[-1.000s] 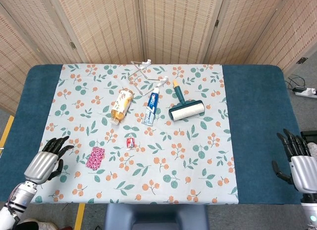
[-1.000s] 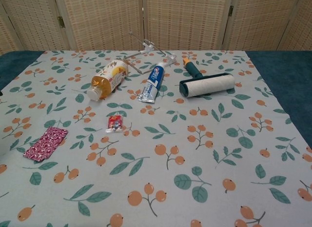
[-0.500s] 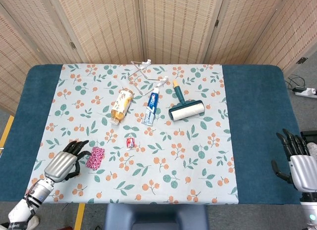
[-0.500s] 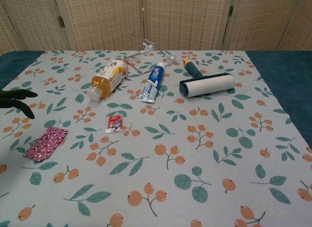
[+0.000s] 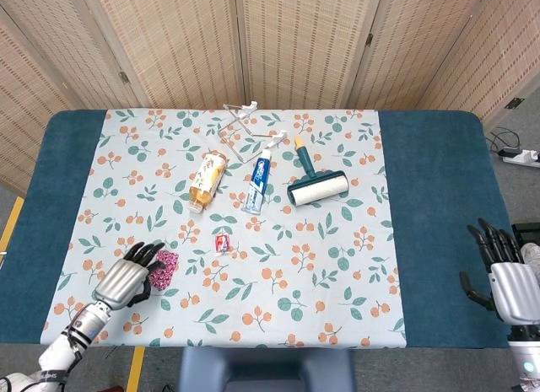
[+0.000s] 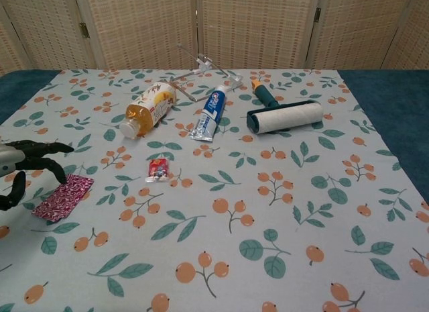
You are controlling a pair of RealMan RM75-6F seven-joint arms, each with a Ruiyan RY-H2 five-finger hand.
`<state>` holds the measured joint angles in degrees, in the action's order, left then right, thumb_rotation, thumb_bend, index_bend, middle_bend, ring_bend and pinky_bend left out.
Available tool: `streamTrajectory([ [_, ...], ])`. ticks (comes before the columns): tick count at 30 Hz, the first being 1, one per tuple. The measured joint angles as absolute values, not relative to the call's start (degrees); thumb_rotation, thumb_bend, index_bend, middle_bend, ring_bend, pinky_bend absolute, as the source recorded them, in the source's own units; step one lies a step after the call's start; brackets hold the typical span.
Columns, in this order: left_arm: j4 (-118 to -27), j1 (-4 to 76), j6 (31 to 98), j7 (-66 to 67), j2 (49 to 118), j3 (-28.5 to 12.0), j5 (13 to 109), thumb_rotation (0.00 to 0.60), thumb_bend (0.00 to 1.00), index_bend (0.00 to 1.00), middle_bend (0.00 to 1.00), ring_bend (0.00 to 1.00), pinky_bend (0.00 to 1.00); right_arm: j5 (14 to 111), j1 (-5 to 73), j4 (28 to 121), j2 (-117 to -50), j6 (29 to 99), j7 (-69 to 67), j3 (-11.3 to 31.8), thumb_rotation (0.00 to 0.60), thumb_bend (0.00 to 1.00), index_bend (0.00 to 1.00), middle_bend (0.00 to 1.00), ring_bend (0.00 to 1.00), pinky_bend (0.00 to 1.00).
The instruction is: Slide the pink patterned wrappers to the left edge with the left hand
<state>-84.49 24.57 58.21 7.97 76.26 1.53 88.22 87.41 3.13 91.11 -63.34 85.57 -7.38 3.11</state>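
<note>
The pink patterned wrapper lies flat on the floral cloth near the front left; in the head view only the wrapper's left edge is covered. My left hand hovers over its left part with fingers spread and dark fingertips reaching above it; whether they touch it I cannot tell. That left hand enters at the left frame edge in the chest view. My right hand stays open off the table's right front corner, holding nothing.
A small red sachet lies right of the wrapper. Further back are an orange drink bottle, a toothpaste tube, a lint roller and a clear hanger. Blue table borders the cloth left and right.
My left hand has moved rightward from the blue border onto the cloth and now covers the wrapper's left side. The wrapper and right hand have not moved.
</note>
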Motion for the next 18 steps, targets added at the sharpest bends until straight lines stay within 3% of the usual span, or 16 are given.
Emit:
streamTrajectory([
  [18, -82.0, 25.9, 56.4, 13.1, 80.9, 1.5, 84.4, 0.331, 0.98, 0.29, 0.00, 0.00, 0.00, 86.3, 3.5, 90.1, -64.1, 84.3, -7.5, 3.2, 0.600, 0.46, 0.00, 0.00, 0.00, 0.00],
])
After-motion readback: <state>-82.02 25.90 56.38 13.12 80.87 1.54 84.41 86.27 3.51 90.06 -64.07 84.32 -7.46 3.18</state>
